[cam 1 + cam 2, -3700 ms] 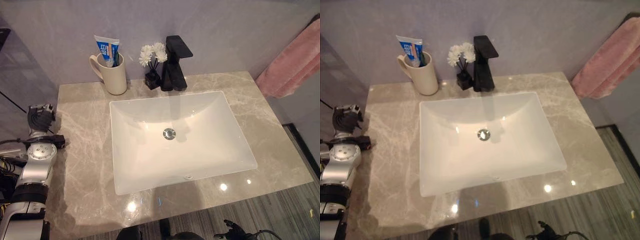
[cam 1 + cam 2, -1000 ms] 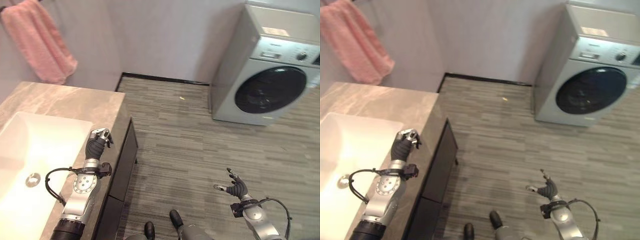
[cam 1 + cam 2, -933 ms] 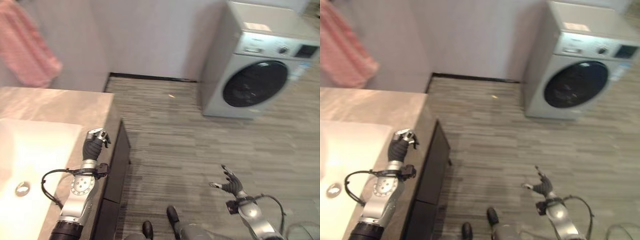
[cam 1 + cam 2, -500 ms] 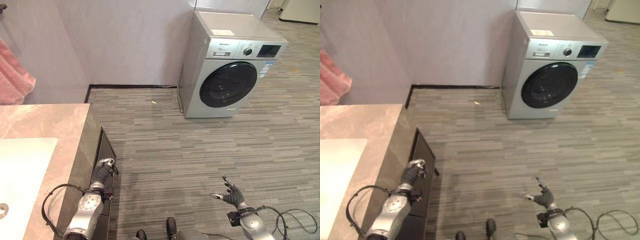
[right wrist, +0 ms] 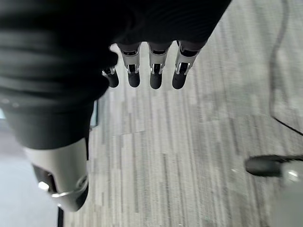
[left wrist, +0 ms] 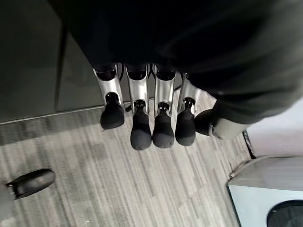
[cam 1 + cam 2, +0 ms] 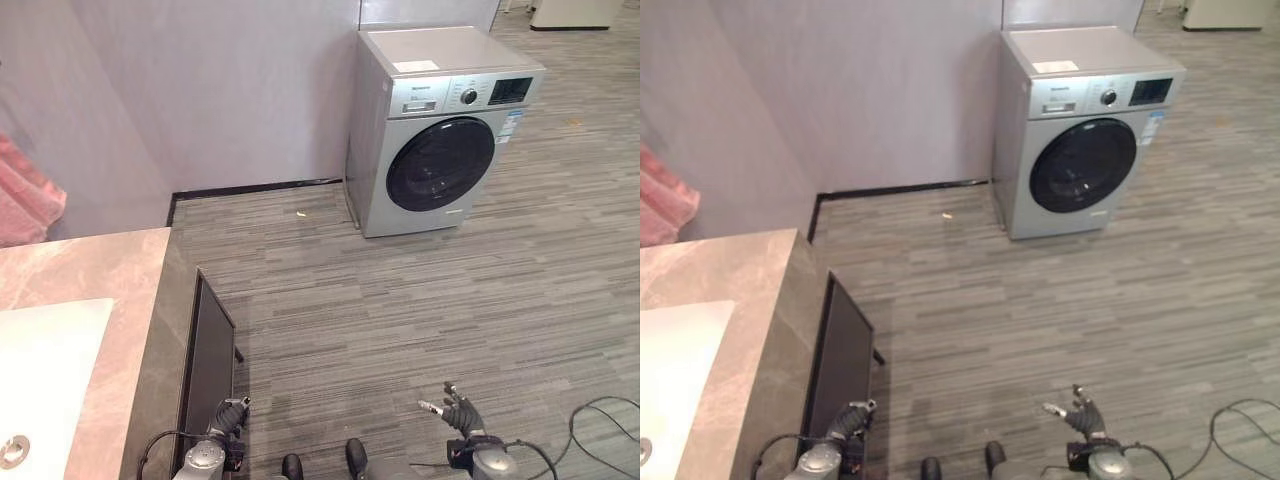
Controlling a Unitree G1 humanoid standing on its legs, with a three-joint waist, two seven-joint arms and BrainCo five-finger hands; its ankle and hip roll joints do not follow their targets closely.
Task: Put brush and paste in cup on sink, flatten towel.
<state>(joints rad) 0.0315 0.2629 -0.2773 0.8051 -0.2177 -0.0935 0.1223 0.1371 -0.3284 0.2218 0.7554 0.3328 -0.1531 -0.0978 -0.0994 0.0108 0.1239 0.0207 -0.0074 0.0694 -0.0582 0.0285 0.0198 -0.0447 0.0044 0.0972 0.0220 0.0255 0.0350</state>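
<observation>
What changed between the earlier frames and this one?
The camera has swung away from the sink: cup, flowers and tap have left the view, and a washing machine and floor have come in. The left hand has come off the counter and hangs beside the cabinet. The right hand stays open over the floor. Both hands hold nothing, as before.

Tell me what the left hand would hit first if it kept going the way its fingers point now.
Probably just the striped grey floor. In its wrist view the left hand points its straight fingers down at bare flooring, with the dark vanity cabinet beside it rather than ahead. Depth is hard to judge.
</observation>
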